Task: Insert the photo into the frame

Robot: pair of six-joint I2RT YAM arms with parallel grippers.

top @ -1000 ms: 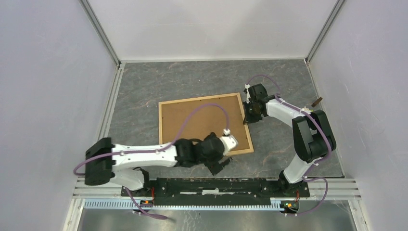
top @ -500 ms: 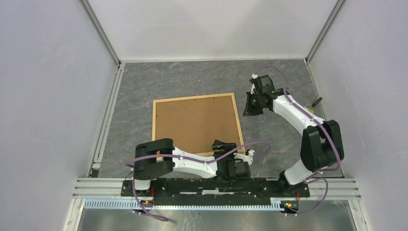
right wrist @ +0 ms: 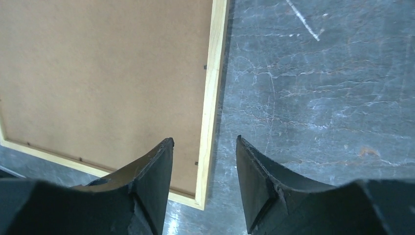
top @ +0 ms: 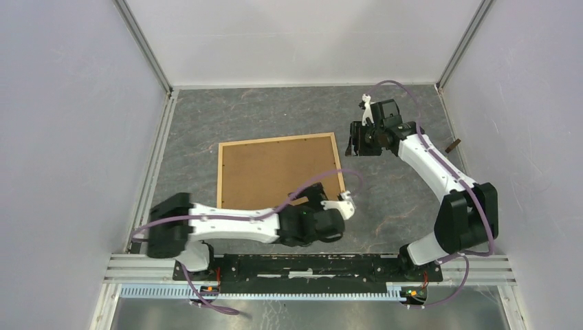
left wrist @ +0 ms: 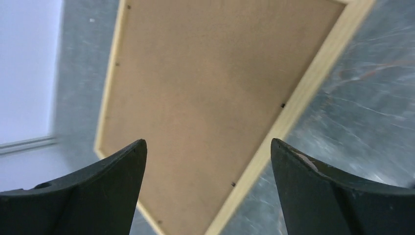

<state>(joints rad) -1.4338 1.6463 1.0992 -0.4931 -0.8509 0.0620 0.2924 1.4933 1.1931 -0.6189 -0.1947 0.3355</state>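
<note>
The frame (top: 276, 138) of thin light wood lies flat on the grey table with its brown backing board (top: 278, 172) facing up. The photo is out of view. My left gripper (top: 315, 196) hovers at the frame's near right corner, wide open with nothing in it; in its wrist view the gripper (left wrist: 208, 142) looks down on the board (left wrist: 220, 73) and the wooden rim (left wrist: 313, 78). My right gripper (top: 353, 145) is open just beyond the far right corner. In the right wrist view this gripper (right wrist: 205, 139) hangs above the rim (right wrist: 215, 73) without touching it.
A small brown object (top: 452, 146) lies by the right wall. White enclosure walls stand on three sides, and a metal rail (top: 309, 265) carrying the arm bases runs along the near edge.
The frame has slid left and squared up. My right gripper has lifted from beside its right edge and begun to open. My left arm has shifted a little and turned at the near right corner.
</note>
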